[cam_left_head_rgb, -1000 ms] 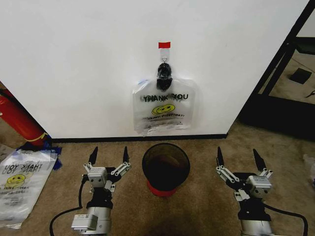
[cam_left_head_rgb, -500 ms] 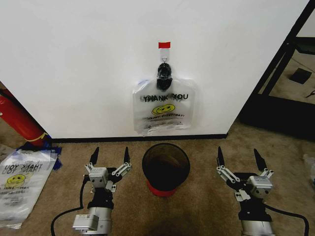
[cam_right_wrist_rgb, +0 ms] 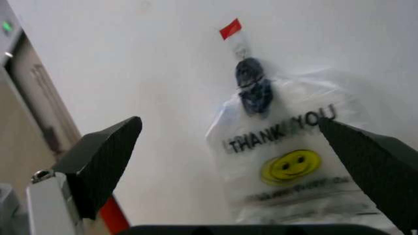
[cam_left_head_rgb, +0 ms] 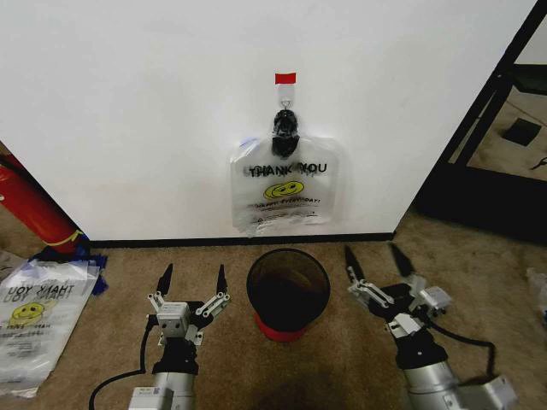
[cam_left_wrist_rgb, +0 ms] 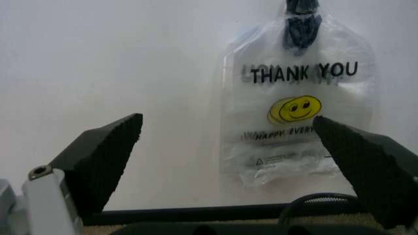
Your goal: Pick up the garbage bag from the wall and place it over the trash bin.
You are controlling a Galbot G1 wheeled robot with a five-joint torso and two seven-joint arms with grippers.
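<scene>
Hanging flat against the wall [cam_left_head_rgb: 128, 111]: the garbage bag [cam_left_head_rgb: 285, 195], slung from a black hook [cam_left_head_rgb: 285, 124] just under a red tape strip [cam_left_head_rgb: 285, 78]. Directly below on the carpet [cam_left_head_rgb: 342, 359], near the baseboard: the trash bin [cam_left_head_rgb: 288, 290]. Left of the bin, high over the carpet, the left gripper [cam_left_head_rgb: 192, 278], jaws apart and empty. Right of the bin, angled toward the bag, the right gripper [cam_left_head_rgb: 374, 255], jaws likewise spread, holding nothing. More bags [cam_left_head_rgb: 34, 320] lying flat at far left.
</scene>
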